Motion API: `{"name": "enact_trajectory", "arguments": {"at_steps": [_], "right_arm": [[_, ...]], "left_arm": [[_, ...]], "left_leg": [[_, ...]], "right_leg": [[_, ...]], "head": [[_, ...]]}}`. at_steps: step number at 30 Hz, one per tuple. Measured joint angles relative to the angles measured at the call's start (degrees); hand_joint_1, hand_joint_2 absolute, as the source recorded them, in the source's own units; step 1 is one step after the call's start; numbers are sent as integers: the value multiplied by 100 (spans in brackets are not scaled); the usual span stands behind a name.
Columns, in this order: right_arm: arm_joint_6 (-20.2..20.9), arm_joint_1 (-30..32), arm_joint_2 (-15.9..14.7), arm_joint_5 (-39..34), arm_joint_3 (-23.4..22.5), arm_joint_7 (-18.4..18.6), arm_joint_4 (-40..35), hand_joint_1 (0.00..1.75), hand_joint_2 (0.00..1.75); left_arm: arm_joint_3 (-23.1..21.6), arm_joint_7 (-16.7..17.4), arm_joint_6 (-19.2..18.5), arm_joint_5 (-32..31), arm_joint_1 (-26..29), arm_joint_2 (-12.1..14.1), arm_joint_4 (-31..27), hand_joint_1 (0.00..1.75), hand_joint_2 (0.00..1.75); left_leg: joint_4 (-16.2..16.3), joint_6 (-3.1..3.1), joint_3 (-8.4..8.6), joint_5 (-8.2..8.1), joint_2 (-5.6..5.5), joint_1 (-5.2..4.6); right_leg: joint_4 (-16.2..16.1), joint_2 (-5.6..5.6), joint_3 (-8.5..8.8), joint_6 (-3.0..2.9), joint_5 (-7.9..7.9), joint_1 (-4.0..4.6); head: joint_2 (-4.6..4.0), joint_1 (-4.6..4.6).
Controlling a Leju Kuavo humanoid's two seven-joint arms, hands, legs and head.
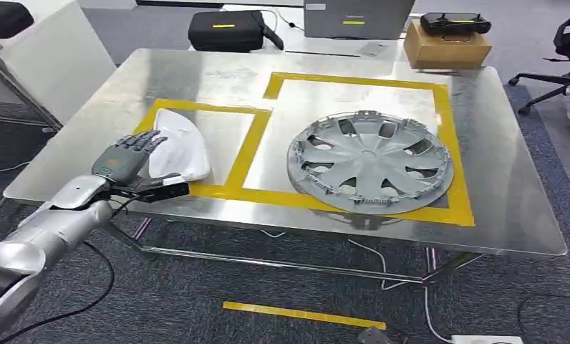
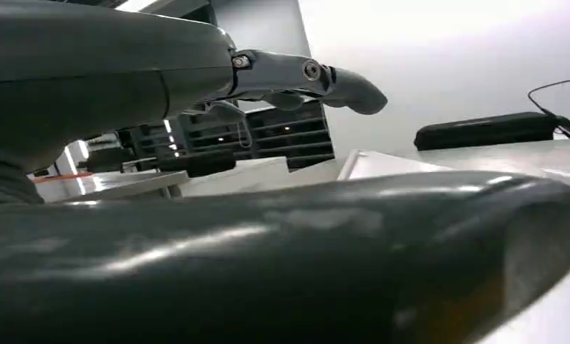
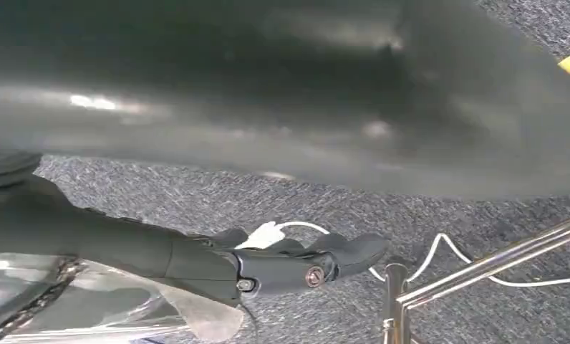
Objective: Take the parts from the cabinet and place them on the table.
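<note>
The silver left arm (image 1: 46,229) comes in from the near left corner, closest to the camera, and ends in the left hand (image 1: 128,161), which sits at the near left edge of the surface (image 1: 504,193). Its fingers (image 1: 147,142) are spread and fairly straight, lying against the side of the white part (image 1: 182,147); they seem to touch or rest on it, not grip it, so I judge the hand open, likely letting go after setting the part down. The white part lies flat inside the smaller yellow-taped box (image 1: 250,154), which looks like its marked place. To the right, the grey wheel cover (image 1: 370,161) lies face down in the larger yellow-taped box (image 1: 450,143), its near rim over the tape line. Both parts seem sorted, 1 to each outline, so the placing looks close to done. Further right, beyond the surface, a cardboard box (image 1: 447,44) carries a black controller (image 1: 454,21). The right hand (image 3: 296,265) hangs low over grey carpet beside a chrome frame leg (image 3: 393,301), fingers extended and holding nothing.
</note>
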Motion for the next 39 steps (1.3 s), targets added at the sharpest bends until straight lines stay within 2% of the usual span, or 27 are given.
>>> {"name": "enact_trajectory", "arguments": {"at_steps": [9, 14, 21, 30, 34, 39], "right_arm": [[-6, 7, 0, -20, 0, 0, 0, 0, 0], [-11, 15, 0, -46, 0, -11, 0, 0, 0], [-22, 36, -2, -90, -2, -15, 0, 0, 0], [-26, 35, -2, -90, -2, -15, 0, 0, 0], [-39, 47, -4, -96, -4, -15, 0, 0, 0], [-77, 52, -15, -114, -4, -15, 0, 0, 0]], "left_arm": [[0, -98, 65, 20, 1, 129, -2, 0, 0], [41, -68, 55, 68, -4, 338, -42, 0, 0], [227, 24, 116, 160, 0, 769, -42, 0, 0], [295, 116, 118, 157, 5, 933, -39, 0, 0], [373, 173, 142, 179, 46, 1089, -37, 0, 0], [537, 335, 374, 280, 230, 1281, -11, 0, 0]], "left_leg": [[0, 0, 0, 0, 0, 0], [0, 0, 1, 0, 1, 0], [0, -1, 1, 0, 0, 1], [0, -1, 1, 0, 0, 0], [0, 0, 1, 0, 1, 0], [0, -1, 0, -1, 2, 1]], "right_leg": [[0, 1, -1, 0, 0, 0], [0, 5, -1, 0, 0, 0], [1, 1, -2, -1, -1, 1], [0, 2, 4, -1, 0, 0], [0, 6, 2, 0, 0, 0], [0, 6, 1, -1, -1, 1]], "head": [[0, 0], [0, -2], [0, 0], [0, 0], [0, 0], [0, 0]]}}
